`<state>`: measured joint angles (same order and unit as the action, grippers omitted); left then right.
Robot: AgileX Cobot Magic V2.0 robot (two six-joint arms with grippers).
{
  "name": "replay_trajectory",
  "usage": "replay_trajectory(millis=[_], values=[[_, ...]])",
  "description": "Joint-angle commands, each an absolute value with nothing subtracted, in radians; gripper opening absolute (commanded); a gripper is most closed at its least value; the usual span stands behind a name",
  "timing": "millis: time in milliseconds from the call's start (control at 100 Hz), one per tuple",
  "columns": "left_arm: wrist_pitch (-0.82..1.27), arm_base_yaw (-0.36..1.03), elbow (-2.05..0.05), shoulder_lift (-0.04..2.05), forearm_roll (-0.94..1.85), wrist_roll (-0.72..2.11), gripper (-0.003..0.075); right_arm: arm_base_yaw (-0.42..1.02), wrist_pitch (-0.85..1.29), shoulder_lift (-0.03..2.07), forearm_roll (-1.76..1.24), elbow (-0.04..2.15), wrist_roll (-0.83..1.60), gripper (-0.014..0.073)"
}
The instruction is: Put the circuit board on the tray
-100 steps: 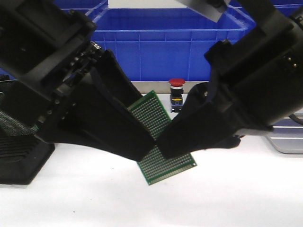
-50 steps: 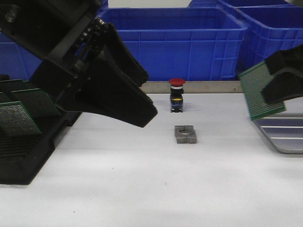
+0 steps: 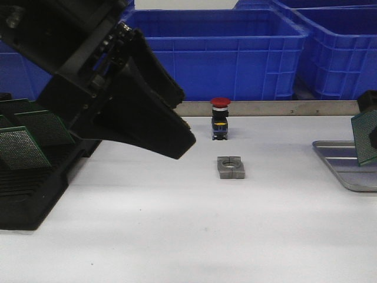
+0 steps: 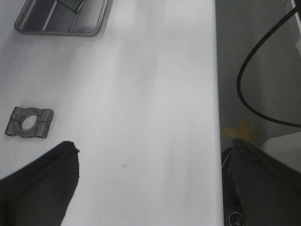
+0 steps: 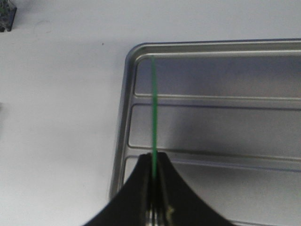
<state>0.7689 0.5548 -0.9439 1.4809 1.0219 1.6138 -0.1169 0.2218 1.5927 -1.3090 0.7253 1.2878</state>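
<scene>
The green perforated circuit board (image 3: 365, 139) hangs upright at the far right, just over the silver ribbed tray (image 3: 344, 171). My right gripper (image 5: 154, 159) is shut on the board's edge. The board shows edge-on as a thin green line (image 5: 154, 108) above the tray's left side (image 5: 211, 127). In the front view only a black piece of that gripper (image 3: 373, 137) shows at the frame edge. My left gripper (image 3: 181, 121) hovers open and empty left of centre, its fingers (image 4: 42, 181) wide apart. The left wrist view shows the tray (image 4: 56, 32) and a board corner (image 4: 73, 4) far off.
A black slotted rack (image 3: 26, 194) holding several green boards (image 3: 23, 147) stands at the left. A grey metal clamp block (image 3: 230, 167) lies mid-table, also in the left wrist view (image 4: 29, 122). A red push button (image 3: 220, 118) stands behind it. Blue bins (image 3: 224, 53) line the back.
Earlier both grippers held the board at centre. The left let go and rose a little. The right carried the board right and lower, over the tray.
</scene>
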Motion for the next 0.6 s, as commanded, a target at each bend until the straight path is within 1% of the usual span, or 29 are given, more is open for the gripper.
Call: replay_trajectory(millis=[0,40,90,110,140,160,210,290,410,590], values=[[0.773,0.563,-0.976,1.453,1.066,1.603,0.0607,-0.121,0.255,1.587,-1.323,0.777,1.291,0.0149],[0.773,0.563,-0.976,1.453,1.066,1.603,0.0607,-0.121,0.256,1.588,-1.323,0.782,1.291,0.0238],[0.777,0.563,-0.976,1.453,1.066,1.599,0.0607,-0.121,0.242,1.586,-1.323,0.783,1.291,0.0398],[0.779,0.563,-0.976,1.453,1.066,1.599,0.0607,-0.121,0.233,1.585,-1.323,0.783,1.291,0.0436],[0.780,0.563,-0.976,1.453,1.066,1.599,0.0607,-0.121,0.220,1.585,-1.323,0.783,1.291,0.0522],[0.780,0.563,-0.976,1.453,1.066,1.599,0.0607,-0.121,0.211,1.585,-1.323,0.783,1.291,0.0563],[0.780,0.563,-0.976,1.453,1.066,1.599,0.0607,-0.121,0.197,1.584,-1.323,0.783,1.291,0.0621],[0.782,0.563,-0.976,1.453,1.052,1.599,0.0607,-0.121,0.195,1.582,-1.323,0.783,1.291,0.0631],[0.715,0.550,-0.976,1.432,0.969,1.597,0.0607,-0.121,0.216,1.571,-1.323,0.783,1.291,0.0631],[0.649,0.461,-0.976,1.366,0.815,1.544,0.0607,-0.121,0.247,1.559,-1.322,0.783,1.291,0.0631]])
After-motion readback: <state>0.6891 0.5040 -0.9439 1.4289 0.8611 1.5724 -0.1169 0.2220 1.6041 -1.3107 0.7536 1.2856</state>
